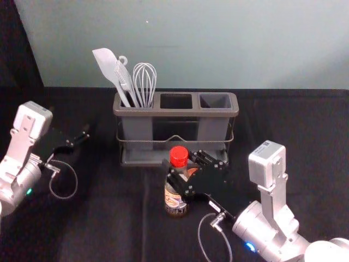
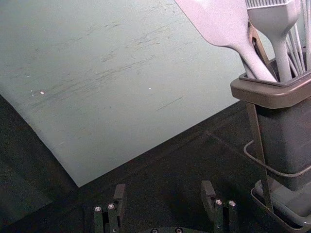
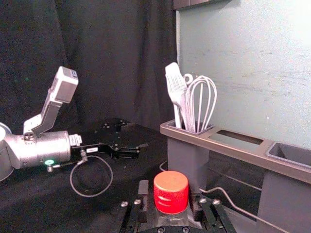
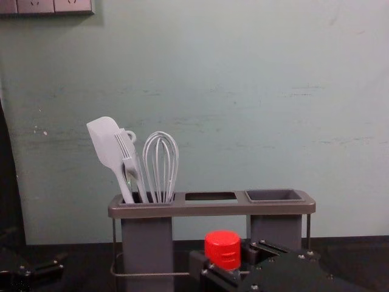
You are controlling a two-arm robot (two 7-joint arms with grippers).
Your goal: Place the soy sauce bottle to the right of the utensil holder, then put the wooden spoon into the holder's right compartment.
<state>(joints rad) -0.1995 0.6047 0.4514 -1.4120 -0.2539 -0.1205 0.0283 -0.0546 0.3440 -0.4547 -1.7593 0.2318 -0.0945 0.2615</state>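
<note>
The soy sauce bottle [image 1: 175, 201], red-capped, stands in front of the grey utensil holder [image 1: 175, 113]. My right gripper [image 1: 180, 160] is closing on its upper part, below the cap. In the right wrist view, the red cap [image 3: 170, 192] rises between the fingertips of the right gripper [image 3: 170, 200]. My left gripper [image 1: 82, 138] is left of the holder; the left wrist view shows the left gripper [image 2: 164, 193] open and holding nothing. The holder's middle and right compartments [image 4: 273, 195] look empty from above. I cannot make out a wooden spoon.
A white spatula [image 4: 106, 141], a brush [image 4: 129, 159] and a whisk [image 4: 160, 163] stand in the holder's left compartment. A pale green wall [image 1: 218, 43] rises behind the black-covered table [image 1: 109, 218].
</note>
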